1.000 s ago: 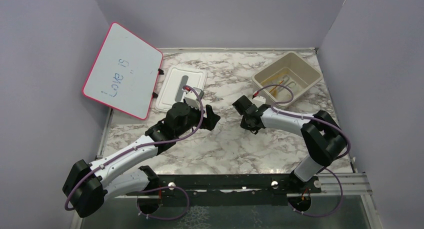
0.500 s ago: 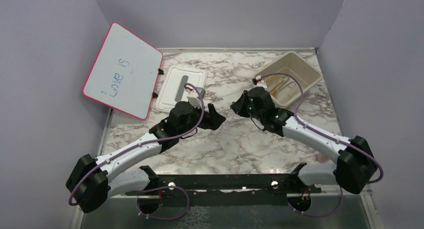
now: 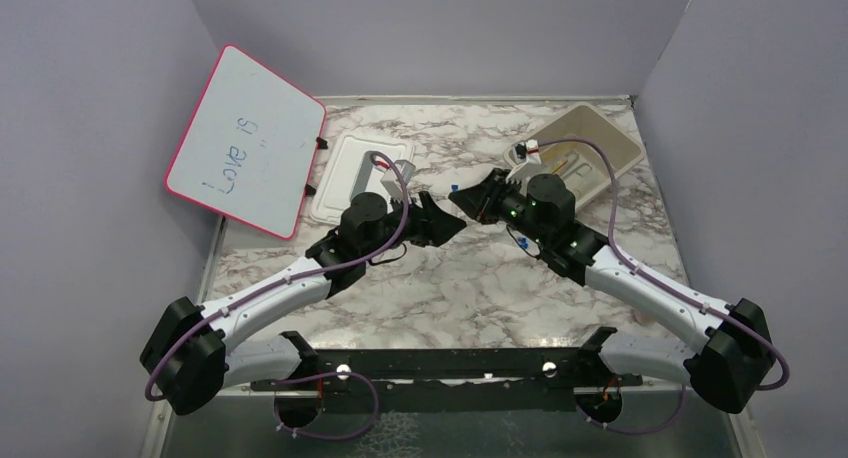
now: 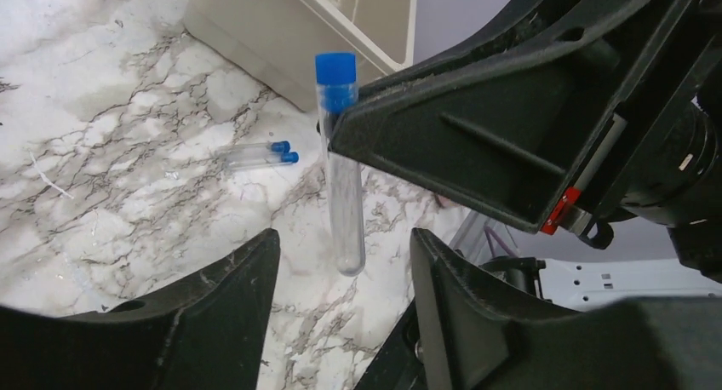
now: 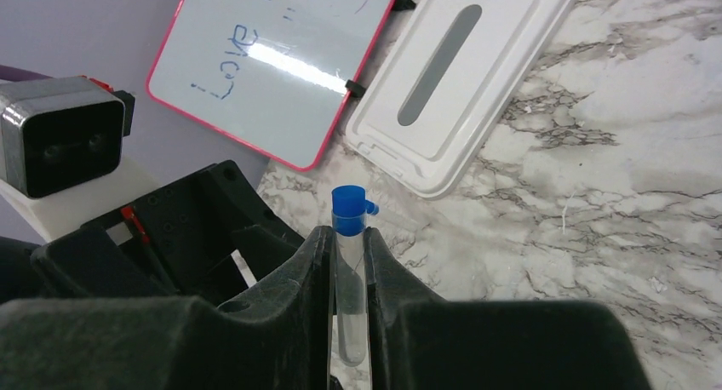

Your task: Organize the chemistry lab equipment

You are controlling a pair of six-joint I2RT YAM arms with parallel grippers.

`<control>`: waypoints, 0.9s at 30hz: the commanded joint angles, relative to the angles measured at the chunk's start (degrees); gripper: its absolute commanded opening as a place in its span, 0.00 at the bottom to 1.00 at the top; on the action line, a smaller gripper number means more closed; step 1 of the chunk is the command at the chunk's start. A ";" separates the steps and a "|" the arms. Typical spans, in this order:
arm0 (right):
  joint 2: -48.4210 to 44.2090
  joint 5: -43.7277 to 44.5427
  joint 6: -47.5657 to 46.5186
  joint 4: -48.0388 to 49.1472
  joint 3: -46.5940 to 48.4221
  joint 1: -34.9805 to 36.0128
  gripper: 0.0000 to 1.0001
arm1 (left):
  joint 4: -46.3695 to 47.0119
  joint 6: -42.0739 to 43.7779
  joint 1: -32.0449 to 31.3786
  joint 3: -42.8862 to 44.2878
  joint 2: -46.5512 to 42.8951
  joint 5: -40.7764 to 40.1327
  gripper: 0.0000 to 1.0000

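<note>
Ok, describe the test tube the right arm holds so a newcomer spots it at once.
From the beige bin at the back right of the marble table, come in to mid-table. The clear test tube is clamped in the right end effector, blue cap sticking out. Unlike the two capped tubes lying on the marble, it is held off the table.

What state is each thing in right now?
Right claw: shut on tube, near its cap.
Left claw: open, straddling tube's lower end, not touching.
Tube: capped, held off the table.
Spare tubes: capped, lying on table.
Bin: open, lid off.
Lid: lying flat on table.
Whiteboard: written on, leaning.
</note>
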 commanded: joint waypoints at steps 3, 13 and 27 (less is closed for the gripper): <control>-1.18 -5.45 0.83 4.09 -1.68 0.31 0.20 | 3.23 -0.46 0.11 1.01 0.67 -1.57 0.45; -1.15 -6.60 1.63 3.96 -1.79 0.31 0.26 | 2.55 6.81 0.10 0.54 1.34 -1.35 0.17; 1.36 -3.19 1.91 -26.53 14.37 0.30 0.64 | -1.55 23.42 0.12 -2.24 -6.30 1.06 0.14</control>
